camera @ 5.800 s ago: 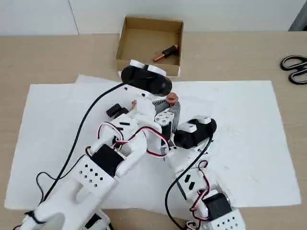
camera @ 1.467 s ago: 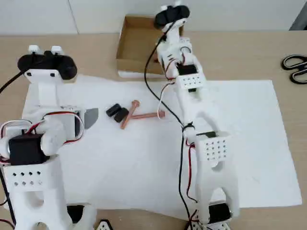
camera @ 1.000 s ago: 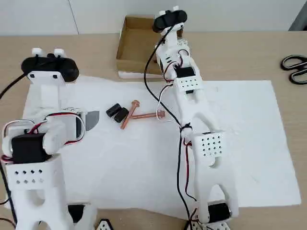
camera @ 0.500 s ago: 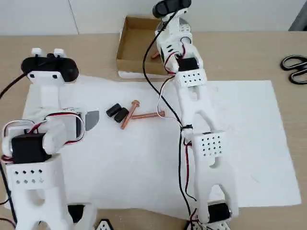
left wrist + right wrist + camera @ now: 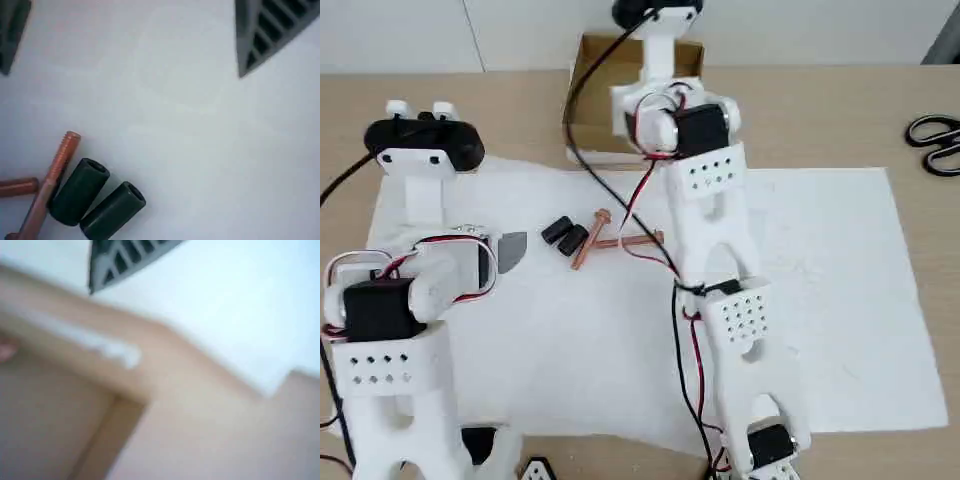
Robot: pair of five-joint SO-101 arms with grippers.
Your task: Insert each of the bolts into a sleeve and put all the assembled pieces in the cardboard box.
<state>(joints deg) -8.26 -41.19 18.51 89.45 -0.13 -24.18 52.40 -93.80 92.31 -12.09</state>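
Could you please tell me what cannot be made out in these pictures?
Cardboard box interior: high view, right arm covers most of it; contents uncountable.
Pinkish spot: right wrist view too blurred to identify.
Scissors: cut off by high view's right edge.
Bolts: left wrist view's edges cut both off.

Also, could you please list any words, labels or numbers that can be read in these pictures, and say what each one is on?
None: no readable word, number or sign shows on the cardboard box, the bolts, the sleeves or the white sheet.
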